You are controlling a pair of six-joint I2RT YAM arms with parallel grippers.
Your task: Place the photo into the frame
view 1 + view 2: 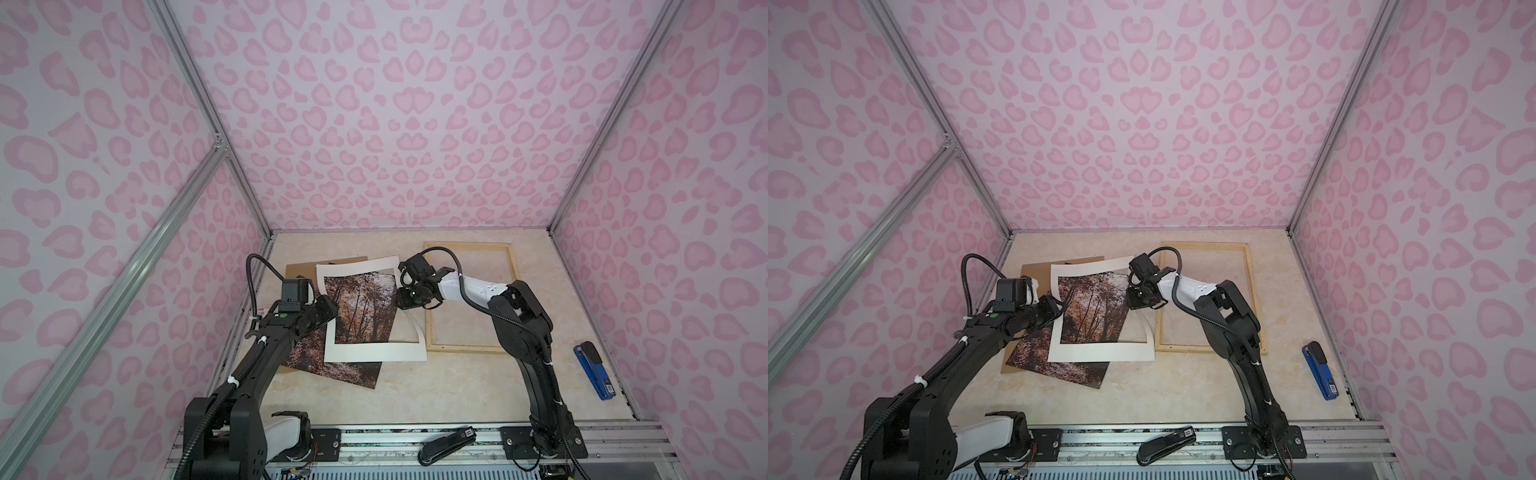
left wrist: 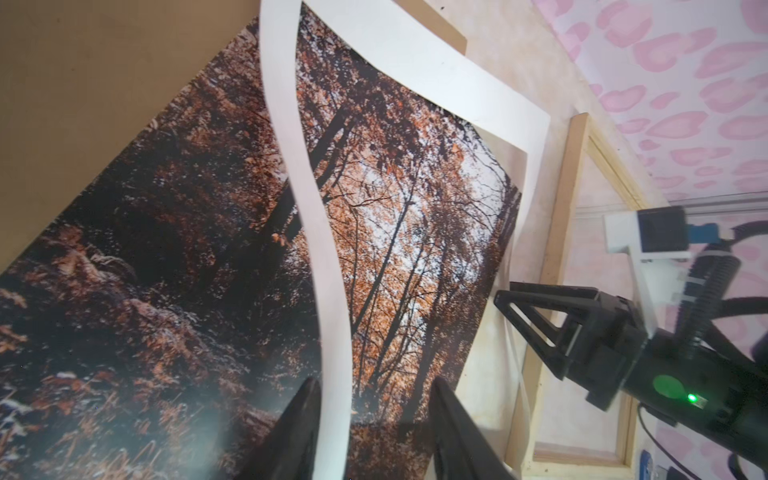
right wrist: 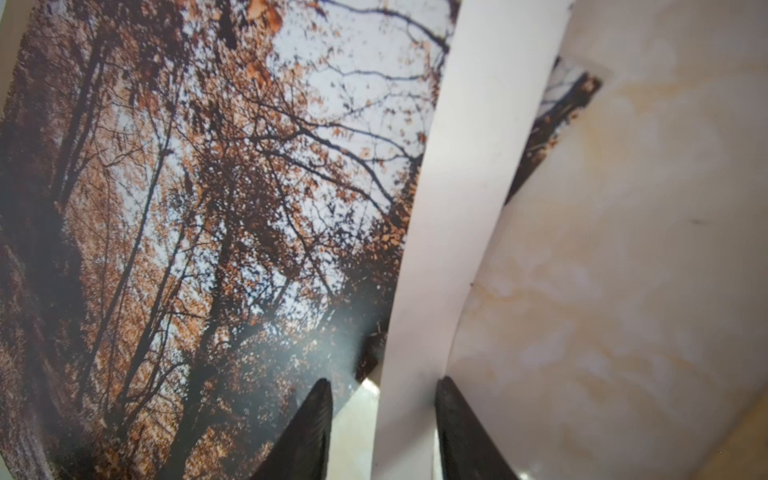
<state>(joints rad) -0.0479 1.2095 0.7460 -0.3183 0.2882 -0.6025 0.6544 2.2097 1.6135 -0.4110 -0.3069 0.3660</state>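
Left gripper (image 2: pixel 376 380) has its jaws apart around one long side of the white cardboard mat (image 1: pixel 374 353), not clamped. Right gripper (image 3: pixel 384 381), same deal on the opposite side, which bows upward. The rectangular autumn-forest photo (image 1: pixel 357 307) lies under the mat near the counter's (image 1: pixel 436 395) left edge. The pale thin-wood rectangular frame (image 1: pixel 465 347) lies toward the far right corner.

Room inside the frame (image 1: pixel 461 347), crowded at two edges
The right arm (image 1: pixel 519 328) crosses its near right corner; the bowed white mat (image 1: pixel 374 353) rises just beside its left strip. Bare table (image 1: pixel 436 390) lies free in front, between black stapler (image 1: pixel 446 446) and blue stapler (image 1: pixel 592 370).
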